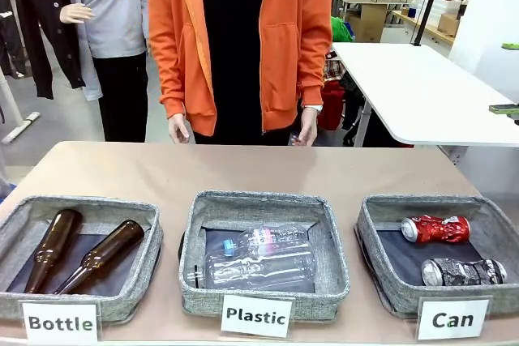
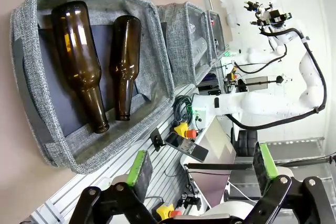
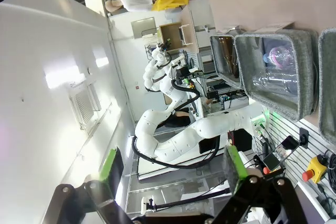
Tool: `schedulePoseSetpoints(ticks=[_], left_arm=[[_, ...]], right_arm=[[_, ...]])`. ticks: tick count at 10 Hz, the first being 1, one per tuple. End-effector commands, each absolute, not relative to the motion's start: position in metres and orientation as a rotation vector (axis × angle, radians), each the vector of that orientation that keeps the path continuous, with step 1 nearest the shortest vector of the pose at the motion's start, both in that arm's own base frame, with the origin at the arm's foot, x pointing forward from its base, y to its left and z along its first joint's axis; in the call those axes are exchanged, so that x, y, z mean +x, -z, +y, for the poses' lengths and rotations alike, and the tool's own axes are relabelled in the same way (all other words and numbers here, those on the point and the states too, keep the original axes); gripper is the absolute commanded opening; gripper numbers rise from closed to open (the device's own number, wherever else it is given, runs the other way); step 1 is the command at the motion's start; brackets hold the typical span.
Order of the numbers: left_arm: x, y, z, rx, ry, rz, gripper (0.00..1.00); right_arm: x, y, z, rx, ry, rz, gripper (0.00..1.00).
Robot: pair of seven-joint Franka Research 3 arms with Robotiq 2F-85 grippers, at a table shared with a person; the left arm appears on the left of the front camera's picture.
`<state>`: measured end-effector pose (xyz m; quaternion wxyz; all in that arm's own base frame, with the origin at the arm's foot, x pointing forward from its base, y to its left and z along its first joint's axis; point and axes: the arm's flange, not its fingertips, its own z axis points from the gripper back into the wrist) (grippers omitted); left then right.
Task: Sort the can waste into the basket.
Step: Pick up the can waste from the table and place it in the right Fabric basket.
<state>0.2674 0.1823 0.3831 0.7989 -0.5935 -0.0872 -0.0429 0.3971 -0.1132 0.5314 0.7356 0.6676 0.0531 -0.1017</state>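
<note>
Claws: the left claw [image 2: 202, 174] and right claw [image 3: 170, 177] stand wide apart, empty, well clear of the basket [image 1: 388, 291]. Red can [image 1: 435, 229] and silver-black can [image 1: 462, 271] lie inside it. Sorting appears complete; keep both claws withdrawn, and verify no can rests on the bench [image 1: 162, 169].

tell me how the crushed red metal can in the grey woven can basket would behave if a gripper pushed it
The crushed red metal can looks dented and thin-walled, so it is probably light and would slide easily. It lies on its side, yet the crumpled body likely stops it rolling far. The grey woven basket wall would probably halt it.
</note>
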Motion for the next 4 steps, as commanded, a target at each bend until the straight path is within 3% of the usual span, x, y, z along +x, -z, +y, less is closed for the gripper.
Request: schedulePoseSetpoints(ticks=[1,4], left_arm=[[0.2670,-0.3855,0.1839,-1.286,0.096,-0.183,1.00],[0.2670,-0.3855,0.1839,-1.286,0.096,-0.183,1.00]], right_arm=[[0.3969,-0.5328,-0.1167,1.462,0.198,0.109,1.00],[0.3969,-0.5328,-0.1167,1.462,0.198,0.109,1.00]])
